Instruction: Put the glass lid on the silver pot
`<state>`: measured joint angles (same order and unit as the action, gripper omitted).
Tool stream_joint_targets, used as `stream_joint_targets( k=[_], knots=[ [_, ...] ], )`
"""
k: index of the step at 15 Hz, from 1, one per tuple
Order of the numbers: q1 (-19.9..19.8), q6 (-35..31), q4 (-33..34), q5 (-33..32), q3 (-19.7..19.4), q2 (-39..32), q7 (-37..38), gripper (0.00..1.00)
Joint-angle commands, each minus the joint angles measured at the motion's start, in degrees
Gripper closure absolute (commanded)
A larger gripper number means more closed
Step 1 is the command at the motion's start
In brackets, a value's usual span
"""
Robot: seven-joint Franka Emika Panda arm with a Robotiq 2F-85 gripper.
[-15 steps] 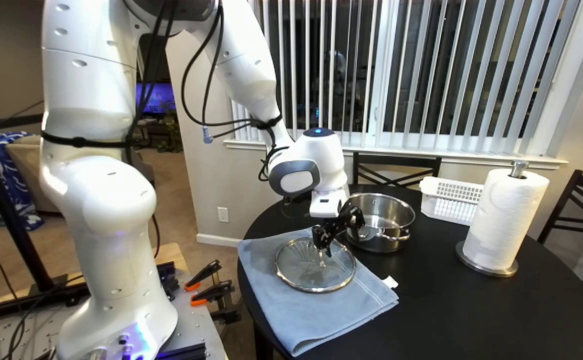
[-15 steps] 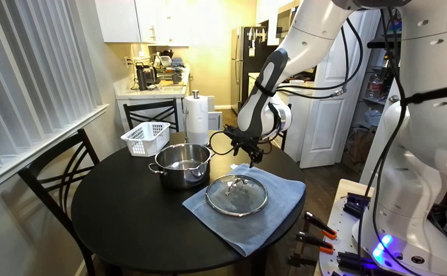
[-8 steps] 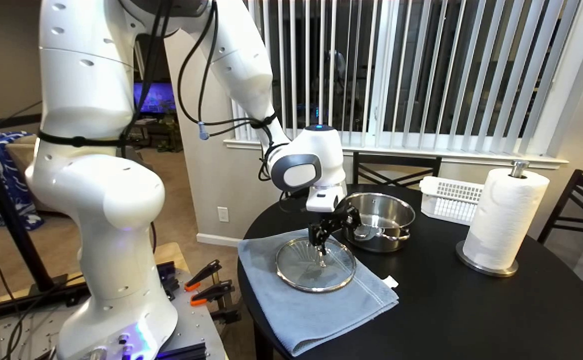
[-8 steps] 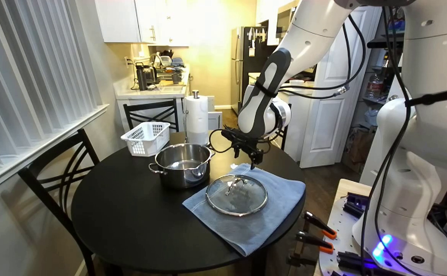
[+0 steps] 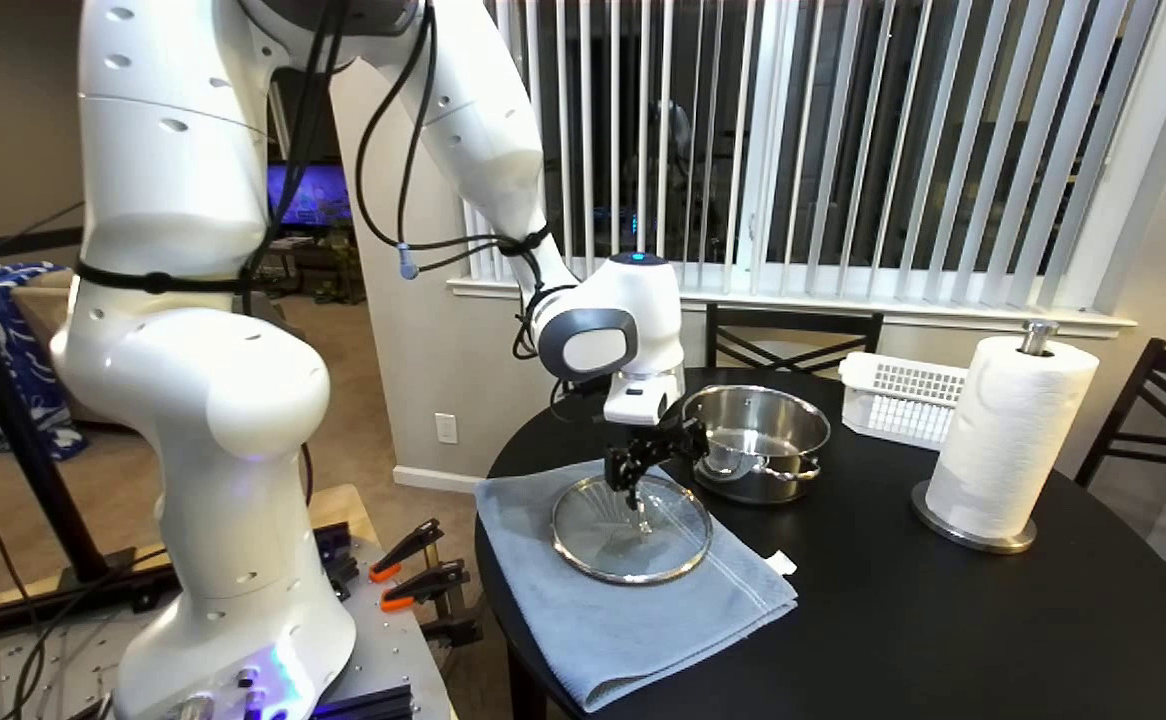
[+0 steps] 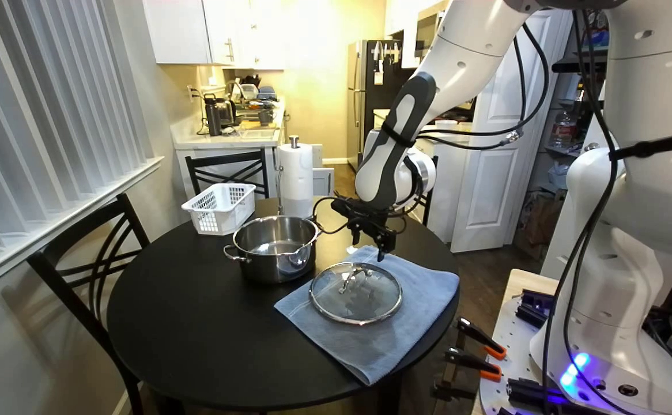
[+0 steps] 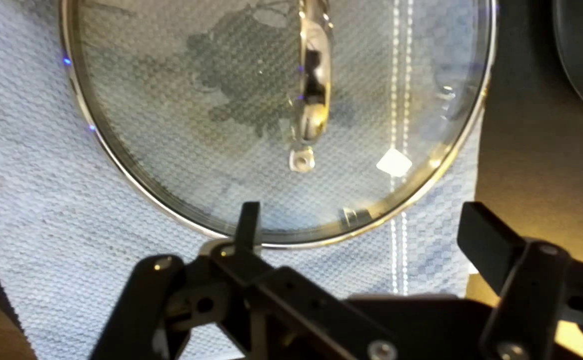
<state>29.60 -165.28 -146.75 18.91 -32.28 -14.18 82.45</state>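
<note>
Black round table (image 6: pixel 197 334) bears the silver pot (image 6: pixel 275 264) and, on blue towel (image 6: pixel 365 351), the glass lid (image 6: pixel 359 297); vertical blinds (image 6: pixel 53 109) hang alongside; gripper (image 7: pixel 361 215) gapes, 2 fingers (image 7: pixel 489 245) well apart.

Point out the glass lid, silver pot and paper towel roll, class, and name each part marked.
Glass lid (image 7: pixel 271 125): in the wrist view, on clear glass inside its rim.
Silver pot (image 6: pixel 276 269): in an exterior view, on its outer wall.
Paper towel roll (image 5: pixel 1009 440): in an exterior view, on the white paper.
</note>
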Motion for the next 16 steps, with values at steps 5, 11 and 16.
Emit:
stream_joint_targets(
  k=[5, 11, 16],
  knots=[
    [-12.4, 5.3, 0.4, -0.4, 17.1, 1.4, 7.2, 0.00],
    [-21.2, 6.4, 4.2, -0.1, 23.9, -1.4, 7.8, 0.00],
    [-21.2, 7.9, 5.3, -5.5, 22.4, -4.1, 12.4, 0.00]
  ],
)
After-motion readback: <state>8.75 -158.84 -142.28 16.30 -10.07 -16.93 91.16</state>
